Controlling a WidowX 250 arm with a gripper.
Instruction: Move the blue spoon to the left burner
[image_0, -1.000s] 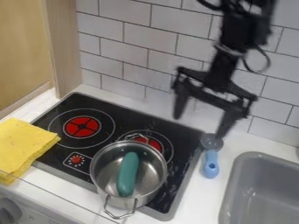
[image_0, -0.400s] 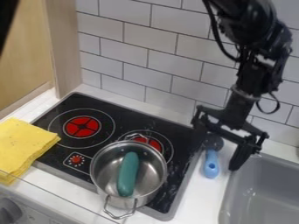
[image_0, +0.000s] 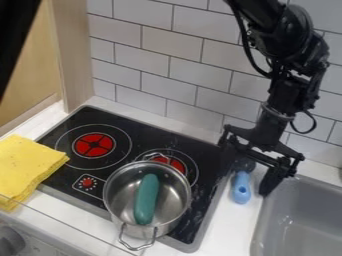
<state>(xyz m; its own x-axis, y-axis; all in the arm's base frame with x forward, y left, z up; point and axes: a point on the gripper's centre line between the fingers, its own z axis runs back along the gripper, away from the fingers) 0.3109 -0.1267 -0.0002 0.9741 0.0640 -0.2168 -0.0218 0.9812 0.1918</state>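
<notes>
Judging blue spoon (image_0: 241, 184) light, stiff, probably slick; my jaws stand wide open, empty; I'd pinch handle (image_0: 241, 192) near bowl (image_0: 245, 165).

No readable text anywhere.

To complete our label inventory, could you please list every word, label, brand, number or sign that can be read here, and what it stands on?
No word, brand or number can be read.
Stove: a small square outline with tiny marks around a red dot, too small to read.
Knob: any marks are too blurred to read.
</notes>
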